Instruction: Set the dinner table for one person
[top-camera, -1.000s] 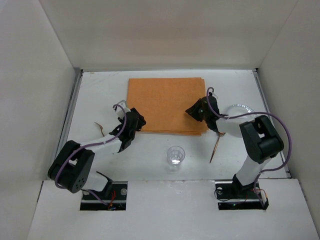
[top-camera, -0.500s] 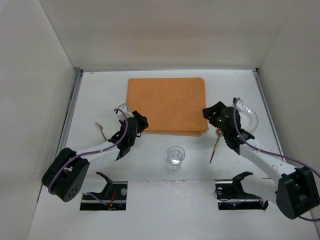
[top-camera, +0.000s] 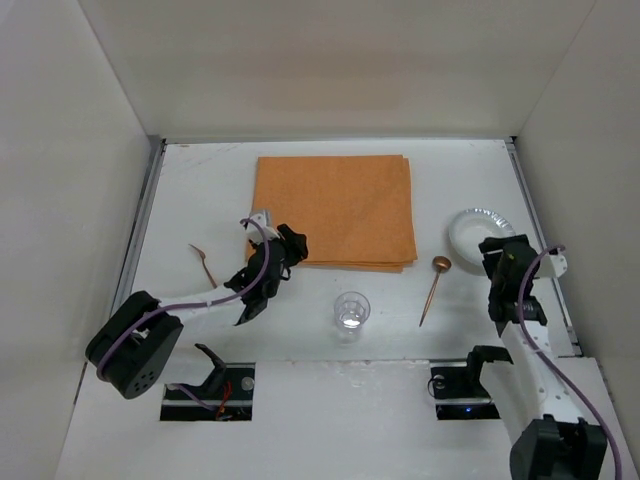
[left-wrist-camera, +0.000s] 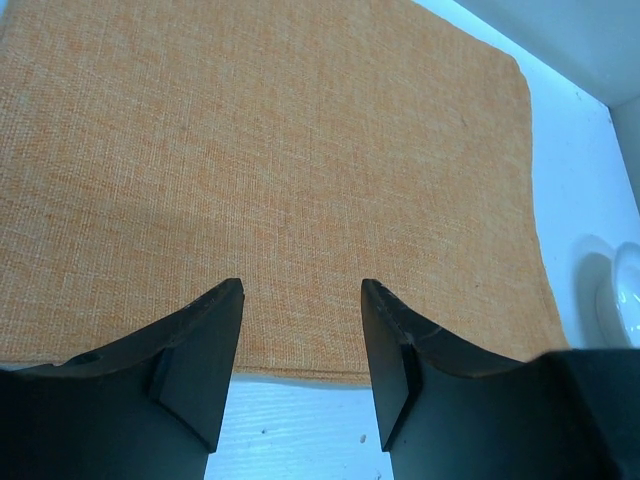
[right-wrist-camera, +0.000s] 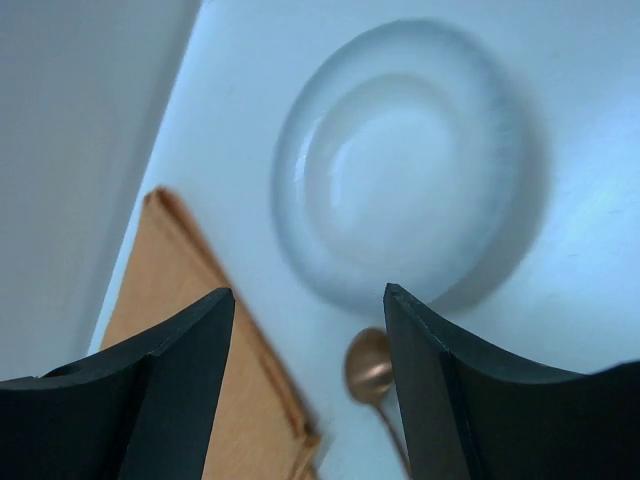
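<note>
Across most of the top view we see the dinner table (top-camera: 200, 190), a matte white surface with grey rails along its left and right edges. At upper centre of that frame the orange cloth (top-camera: 335, 210) lies flat on the table. To the right of the cloth, apart from it, sits a pale round plate (top-camera: 475, 231). By the cloth's lower edge, near its left corner, we find the left gripper (left-wrist-camera: 300, 292), its jaws well apart and holding nothing. Just below the plate in the frame, the right gripper (right-wrist-camera: 307, 297) is likewise spread wide and empty. Below the cloth, at centre, stands a clear glass (top-camera: 351, 310). Between glass and plate lies a copper-coloured spoon (top-camera: 433, 288), its bowl nearest the cloth's lower right corner. At left lies a small copper-coloured fork.
</note>
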